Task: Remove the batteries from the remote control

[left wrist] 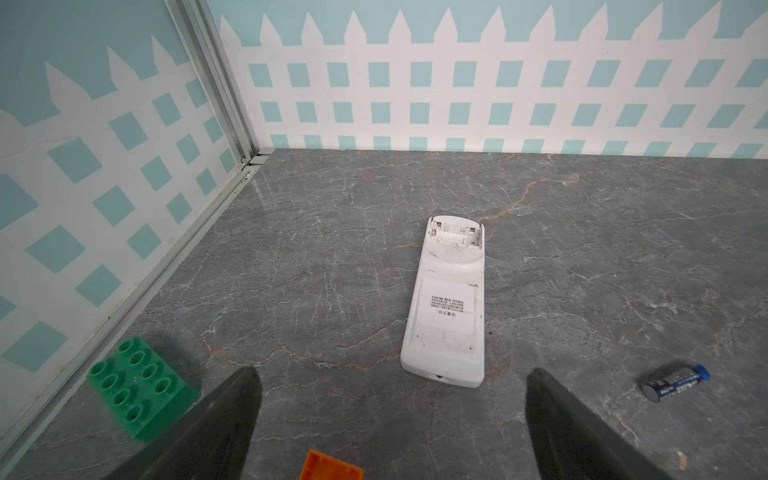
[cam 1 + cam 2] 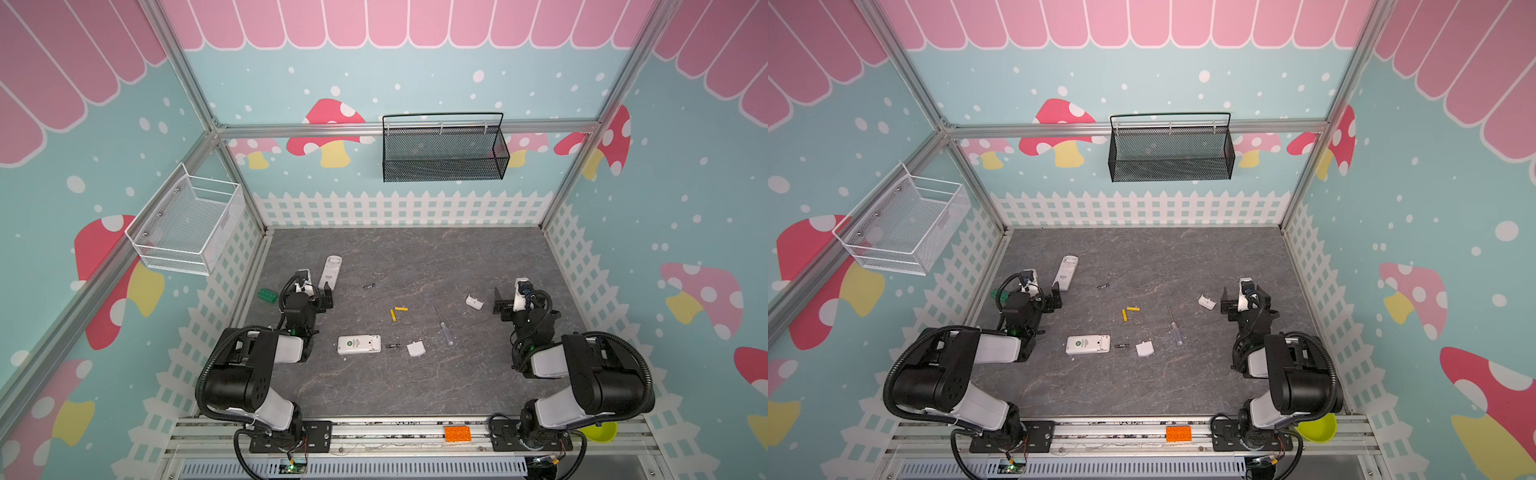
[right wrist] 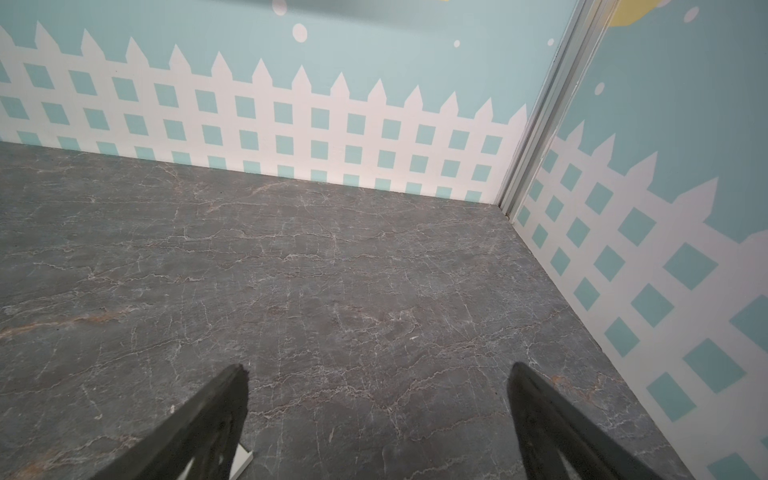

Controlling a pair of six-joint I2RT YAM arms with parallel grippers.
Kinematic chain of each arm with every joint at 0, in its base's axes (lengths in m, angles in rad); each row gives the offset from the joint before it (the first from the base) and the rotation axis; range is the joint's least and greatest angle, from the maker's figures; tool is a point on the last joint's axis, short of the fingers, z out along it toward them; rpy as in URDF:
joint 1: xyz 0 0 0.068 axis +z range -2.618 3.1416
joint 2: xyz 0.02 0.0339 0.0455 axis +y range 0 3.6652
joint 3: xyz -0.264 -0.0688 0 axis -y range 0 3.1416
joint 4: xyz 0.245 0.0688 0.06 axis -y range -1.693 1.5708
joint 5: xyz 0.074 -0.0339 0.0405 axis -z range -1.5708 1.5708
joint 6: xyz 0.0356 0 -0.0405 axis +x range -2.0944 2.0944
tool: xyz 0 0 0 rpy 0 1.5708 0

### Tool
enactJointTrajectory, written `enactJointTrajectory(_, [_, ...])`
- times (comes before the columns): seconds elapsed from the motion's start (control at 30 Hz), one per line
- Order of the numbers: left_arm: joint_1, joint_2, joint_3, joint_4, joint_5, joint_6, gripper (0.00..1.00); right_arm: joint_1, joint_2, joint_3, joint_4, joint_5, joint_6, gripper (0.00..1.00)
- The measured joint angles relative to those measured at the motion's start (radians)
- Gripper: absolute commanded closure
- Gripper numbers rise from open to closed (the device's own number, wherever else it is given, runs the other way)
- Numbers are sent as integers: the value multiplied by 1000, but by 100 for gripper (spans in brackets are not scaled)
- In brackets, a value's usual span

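Orange brick (image 2: 457, 433) nearest; white remote (image 1: 441, 360) with back label (image 1: 448, 309), print illegible

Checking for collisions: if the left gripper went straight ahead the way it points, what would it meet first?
Most likely the long white remote, lying just ahead of the left gripper, jaws open, though its height is unclear.

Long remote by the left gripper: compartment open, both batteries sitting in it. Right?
No. The long remote by the left gripper has its compartment open but empty: the left wrist view shows bare slots, nothing inside.
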Motion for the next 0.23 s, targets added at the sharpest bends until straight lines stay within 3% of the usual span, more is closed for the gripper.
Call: enactJointTrajectory(0.23, [0,0,0,0,-3,0,1,1,0,0,-6,3,-2,2])
